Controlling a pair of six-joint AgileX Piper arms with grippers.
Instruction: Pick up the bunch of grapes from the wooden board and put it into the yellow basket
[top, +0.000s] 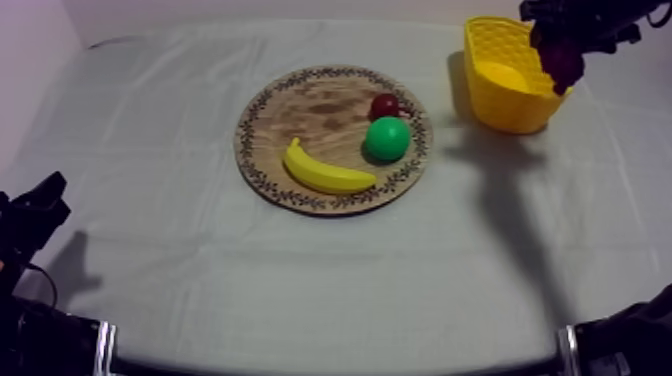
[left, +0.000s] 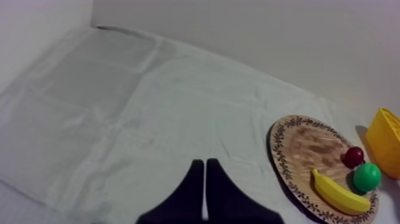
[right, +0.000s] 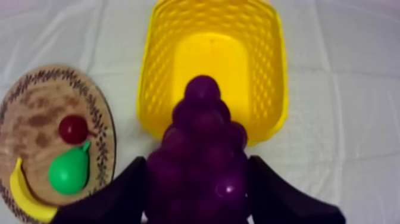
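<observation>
My right gripper (top: 560, 62) is shut on the dark purple bunch of grapes (top: 562, 60) and holds it in the air over the yellow basket (top: 500, 85) at the back right. From the right wrist, the grapes (right: 202, 161) sit between my black fingers (right: 119, 199), just above the basket's (right: 161, 65) near rim. The round wooden board (top: 290, 110) holds a banana (top: 325, 172), a green pear (top: 387, 138) and a small red fruit (top: 385, 104). My left gripper (left: 205, 179) rests low at the left, its fingers together over bare cloth.
The basket's inside (right: 211, 56) looks bare. The board (left: 297, 149) with the banana (left: 336, 192), pear (left: 366, 176) and small red fruit (left: 354, 156) lies well to the right of my left gripper. A pale wall runs behind the table.
</observation>
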